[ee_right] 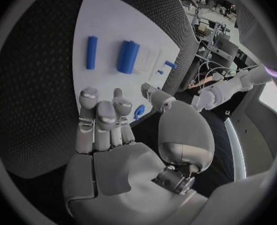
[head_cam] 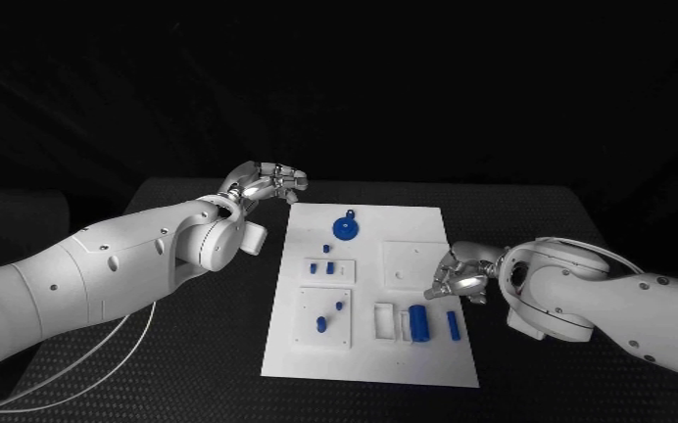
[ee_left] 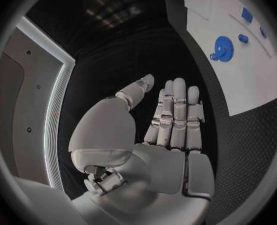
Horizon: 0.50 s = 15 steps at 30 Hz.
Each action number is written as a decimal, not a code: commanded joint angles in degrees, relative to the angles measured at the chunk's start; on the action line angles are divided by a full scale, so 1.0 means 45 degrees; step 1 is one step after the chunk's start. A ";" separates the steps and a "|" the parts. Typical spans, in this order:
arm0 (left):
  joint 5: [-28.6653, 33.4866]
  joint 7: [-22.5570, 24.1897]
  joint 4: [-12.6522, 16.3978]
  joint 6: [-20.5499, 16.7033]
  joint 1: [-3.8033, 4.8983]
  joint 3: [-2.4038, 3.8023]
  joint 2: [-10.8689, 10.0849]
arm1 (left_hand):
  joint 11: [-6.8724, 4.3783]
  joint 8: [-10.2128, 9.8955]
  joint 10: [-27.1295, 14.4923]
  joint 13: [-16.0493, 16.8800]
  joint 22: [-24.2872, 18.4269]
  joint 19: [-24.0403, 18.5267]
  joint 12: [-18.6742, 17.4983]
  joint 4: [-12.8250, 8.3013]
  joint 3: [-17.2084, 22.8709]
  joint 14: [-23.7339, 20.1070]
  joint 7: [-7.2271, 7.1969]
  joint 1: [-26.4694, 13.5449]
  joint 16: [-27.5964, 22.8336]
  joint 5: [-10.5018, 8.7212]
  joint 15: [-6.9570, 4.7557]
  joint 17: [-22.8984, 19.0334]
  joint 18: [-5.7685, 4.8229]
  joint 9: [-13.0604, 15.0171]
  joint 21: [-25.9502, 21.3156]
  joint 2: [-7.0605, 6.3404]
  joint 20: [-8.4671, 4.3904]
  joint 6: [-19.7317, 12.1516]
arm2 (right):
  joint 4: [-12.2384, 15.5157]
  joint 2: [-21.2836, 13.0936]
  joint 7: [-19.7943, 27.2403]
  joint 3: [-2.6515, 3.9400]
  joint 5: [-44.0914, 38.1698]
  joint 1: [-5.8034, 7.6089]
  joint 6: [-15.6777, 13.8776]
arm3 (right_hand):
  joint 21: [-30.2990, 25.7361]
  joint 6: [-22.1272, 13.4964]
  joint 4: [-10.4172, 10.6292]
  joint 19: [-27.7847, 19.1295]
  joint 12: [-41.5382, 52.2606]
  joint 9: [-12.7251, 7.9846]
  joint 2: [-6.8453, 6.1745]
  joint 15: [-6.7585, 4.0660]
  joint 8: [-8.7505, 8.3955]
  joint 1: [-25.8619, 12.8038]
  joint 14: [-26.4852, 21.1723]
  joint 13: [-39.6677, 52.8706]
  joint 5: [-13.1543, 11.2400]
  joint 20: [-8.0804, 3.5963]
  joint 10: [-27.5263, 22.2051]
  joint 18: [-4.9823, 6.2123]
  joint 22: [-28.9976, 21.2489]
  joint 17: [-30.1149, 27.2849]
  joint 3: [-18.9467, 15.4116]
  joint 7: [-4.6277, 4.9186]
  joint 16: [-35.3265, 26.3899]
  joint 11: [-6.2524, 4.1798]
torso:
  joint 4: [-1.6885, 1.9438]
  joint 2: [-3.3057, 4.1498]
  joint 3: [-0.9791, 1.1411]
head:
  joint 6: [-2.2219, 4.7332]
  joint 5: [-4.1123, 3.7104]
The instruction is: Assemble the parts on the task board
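Task board (head_cam: 424, 222) between robot hands (both seemingly empty), blue parts (head_cam: 345, 226) on it

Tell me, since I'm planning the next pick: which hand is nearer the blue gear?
Left. The left hand hovers off the task board's far left corner, close to the blue gear. The right hand sits at the board's right edge, nearer the robot, farther away.

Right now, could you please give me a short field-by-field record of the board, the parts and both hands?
task board: white plate in the middle of the black table
gear: blue, at the board's far end
cylinders: thick one and thin one side by side near the right edge
left hand: open, empty, off the board's far left corner
right hand: open, empty, over the board's right edge
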 commanded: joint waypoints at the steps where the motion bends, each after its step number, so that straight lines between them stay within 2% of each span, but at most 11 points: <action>1: 0.0091 0.0068 0.0093 0.0163 0.0001 0.0006 -0.0013 | -0.0041 0.0048 -0.0082 0.0016 0.0012 0.0055 0.0003 0.0033 -0.0060 0.0075 0.0001 -0.0106 -0.0073 0.0045 -0.0013 0.0016 0.0158 0.0009 -0.0066 0.0011 -0.0014 -0.0097 | 0.0189 -0.0039 -0.1079 -0.0191 0.0952 0.0002 0.1019 | 0.0126 0.0007 0.0131 0.0349 0.0526 0.0116 0.0024 0.0006 0.0086 -0.0209 0.0015 0.0604 0.0031 -0.0423 -0.0061 0.0264 0.0306 0.0111 0.0071 0.0055 0.0069 0.0131 | -0.0033 -0.0020 -0.0030 | -0.0112 -0.0112; 5: 0.0093 0.0084 0.0167 0.0166 0.0000 0.0006 -0.0032 | -0.0041 0.0051 -0.0082 0.0016 0.0015 0.0056 0.0003 0.0042 -0.0066 0.0074 0.0000 -0.0121 -0.0077 0.0044 -0.0012 0.0020 0.0157 0.0010 -0.0069 0.0010 -0.0013 -0.0095 | 0.0234 -0.0011 -0.1318 -0.0407 0.0953 0.0002 0.0968 | 0.0244 0.0020 0.0177 0.0309 0.0842 0.0240 0.0037 0.0004 0.0117 -0.0330 0.0014 0.1055 0.0029 -0.0425 0.0092 0.0264 0.0299 0.0195 0.0117 0.0049 0.0074 0.0128 | -0.0040 -0.0022 -0.0034 | -0.0175 -0.0197; 7: 0.0095 0.0084 0.0218 0.0170 0.0000 0.0006 -0.0056 | -0.0041 0.0052 -0.0083 0.0017 0.0018 0.0057 0.0004 0.0049 -0.0072 0.0074 0.0000 -0.0133 -0.0080 0.0043 -0.0012 0.0023 0.0157 0.0010 -0.0071 0.0008 -0.0012 -0.0095 | 0.0252 0.0047 -0.1346 -0.0567 0.0990 0.0001 0.0759 | 0.0306 0.0015 0.0259 0.0301 0.0953 0.0294 0.0023 0.0008 0.0119 -0.0471 0.0022 0.1225 0.0029 -0.0419 0.0170 0.0264 0.0295 0.0236 0.0112 0.0048 0.0078 0.0134 | -0.0037 -0.0026 -0.0041 | -0.0214 -0.0212; 13: 0.0107 0.0083 0.0261 0.0168 -0.0001 0.0006 -0.0077 | -0.0040 0.0053 -0.0085 0.0018 0.0026 0.0059 0.0004 0.0069 -0.0089 0.0073 0.0000 -0.0168 -0.0087 0.0039 -0.0010 0.0032 0.0155 0.0010 -0.0077 0.0000 -0.0011 -0.0096 | 0.0182 0.0304 -0.1365 -0.0776 0.0956 -0.0003 -0.0016 | 0.0391 -0.0008 0.0354 0.0274 0.1047 0.0369 -0.0071 0.0009 0.0103 -0.0673 0.0025 0.1405 0.0032 -0.0417 0.0243 0.0264 0.0286 0.0291 0.0112 0.0053 0.0065 0.0133 | -0.0026 -0.0020 -0.0035 | -0.0296 -0.0155; 15: 0.0115 0.0083 0.0261 0.0170 -0.0001 0.0006 -0.0078 | -0.0040 0.0054 -0.0085 0.0019 0.0029 0.0060 0.0005 0.0080 -0.0092 0.0073 -0.0001 -0.0181 -0.0091 0.0040 -0.0010 0.0036 0.0155 0.0010 -0.0080 0.0006 -0.0011 -0.0096 | 0.0129 0.0390 -0.1373 -0.0821 0.0781 -0.0004 -0.0048 | 0.0411 -0.0033 0.0383 0.0264 0.1036 0.0384 -0.0119 0.0014 0.0084 -0.0734 0.0026 0.1412 0.0032 -0.0416 0.0226 0.0264 0.0281 0.0304 0.0119 0.0059 0.0055 0.0139 | -0.0032 -0.0020 -0.0036 | -0.0297 -0.0153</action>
